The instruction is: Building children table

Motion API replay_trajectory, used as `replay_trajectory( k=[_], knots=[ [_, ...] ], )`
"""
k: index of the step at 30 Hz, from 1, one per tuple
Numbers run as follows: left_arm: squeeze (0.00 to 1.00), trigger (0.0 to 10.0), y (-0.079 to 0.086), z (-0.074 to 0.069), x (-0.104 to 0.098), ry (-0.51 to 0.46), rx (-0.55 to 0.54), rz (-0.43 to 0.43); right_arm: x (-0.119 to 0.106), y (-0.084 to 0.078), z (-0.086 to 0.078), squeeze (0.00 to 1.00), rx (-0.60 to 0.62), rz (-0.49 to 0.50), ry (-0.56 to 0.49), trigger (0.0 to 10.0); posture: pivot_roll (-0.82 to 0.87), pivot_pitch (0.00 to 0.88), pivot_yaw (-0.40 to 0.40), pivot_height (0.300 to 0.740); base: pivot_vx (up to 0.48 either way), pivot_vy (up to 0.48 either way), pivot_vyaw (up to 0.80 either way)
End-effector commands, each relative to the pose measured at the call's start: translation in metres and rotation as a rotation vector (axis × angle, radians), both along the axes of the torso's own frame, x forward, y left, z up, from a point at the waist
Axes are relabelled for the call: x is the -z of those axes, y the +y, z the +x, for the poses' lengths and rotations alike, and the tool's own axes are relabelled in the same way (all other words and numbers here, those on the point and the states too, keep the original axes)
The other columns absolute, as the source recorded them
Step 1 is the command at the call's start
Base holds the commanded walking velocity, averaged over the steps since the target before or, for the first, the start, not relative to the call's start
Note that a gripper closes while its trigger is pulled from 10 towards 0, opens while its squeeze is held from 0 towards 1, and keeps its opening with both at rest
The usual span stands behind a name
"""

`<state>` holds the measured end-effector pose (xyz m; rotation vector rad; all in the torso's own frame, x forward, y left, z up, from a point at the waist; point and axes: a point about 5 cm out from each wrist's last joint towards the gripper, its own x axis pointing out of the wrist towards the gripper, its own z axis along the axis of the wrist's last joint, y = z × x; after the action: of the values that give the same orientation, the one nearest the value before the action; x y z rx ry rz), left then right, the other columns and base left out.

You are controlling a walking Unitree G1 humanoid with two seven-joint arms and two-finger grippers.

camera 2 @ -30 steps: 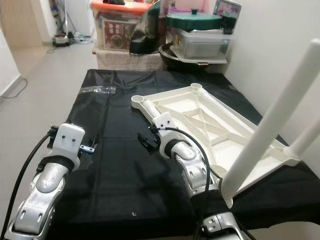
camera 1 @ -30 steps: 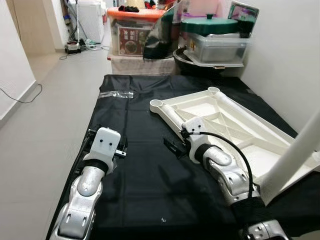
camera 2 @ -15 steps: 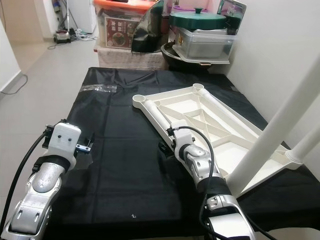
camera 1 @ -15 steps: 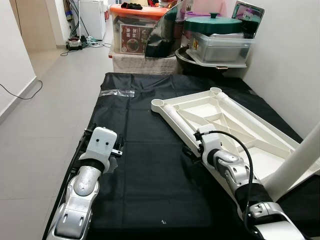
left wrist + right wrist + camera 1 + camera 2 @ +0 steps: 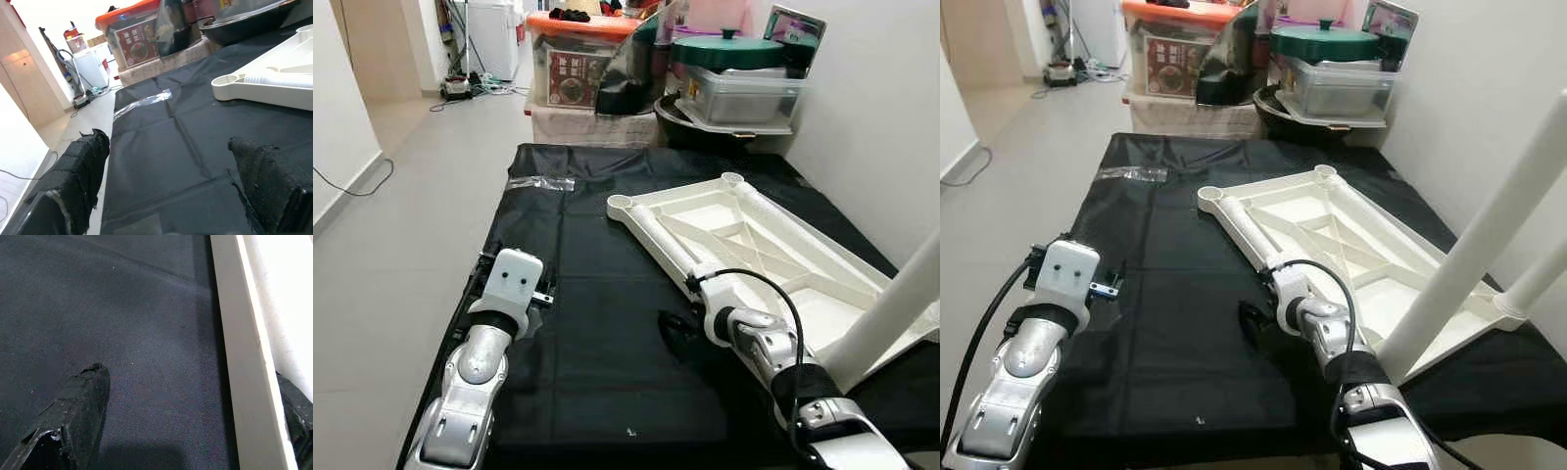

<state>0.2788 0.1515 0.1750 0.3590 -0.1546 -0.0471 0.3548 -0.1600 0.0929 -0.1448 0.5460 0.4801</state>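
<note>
White plastic tabletop [image 5: 773, 245] lies inverted at two o'clock; right gripper [image 5: 161, 396], fingers apart, straddles its edge and could slip; left gripper [image 5: 171, 181] gapes idle.

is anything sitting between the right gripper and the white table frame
Nothing visible does. The right gripper is open right at the table frame's long side rail, one finger on the black cloth, the other beyond the rail.
</note>
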Motion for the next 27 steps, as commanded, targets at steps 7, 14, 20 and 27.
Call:
replay_trajectory(
  k=[7, 14, 20, 27],
  knots=[
    [0.0, 10.0, -0.004, 0.002, 0.004, 0.014, 0.012, 0.016, 0.023, 0.002, -0.017, 0.0, -0.156, -0.013, 0.119, 0.0, 0.05, 0.0, -0.131, 0.74, 0.0, 0.0, 0.0],
    [0.0, 10.0, -0.004, 0.002, 0.004, 0.01, 0.009, 0.014, 0.011, 0.007, -0.023, 0.0, -0.434, -0.042, 0.011, 0.0, 0.04, 0.0, -0.138, 0.74, 0.0, 0.0, 0.0],
    [0.0, 10.0, -0.004, 0.003, 0.004, 0.007, 0.003, 0.014, 0.0, 0.005, -0.044, 0.0, -0.856, -0.182, -0.1, 0.0, 0.03, 0.0, -0.129, 0.74, 0.0, 0.0, 0.0],
    [0.0, 10.0, -0.004, 0.002, 0.005, 0.009, 0.005, 0.017, 0.002, -0.015, -0.059, 0.0, -1.098, -0.386, -0.121, 0.0, 0.02, 0.0, -0.126, 0.74, 0.0, 0.0, 0.0]
  ],
)
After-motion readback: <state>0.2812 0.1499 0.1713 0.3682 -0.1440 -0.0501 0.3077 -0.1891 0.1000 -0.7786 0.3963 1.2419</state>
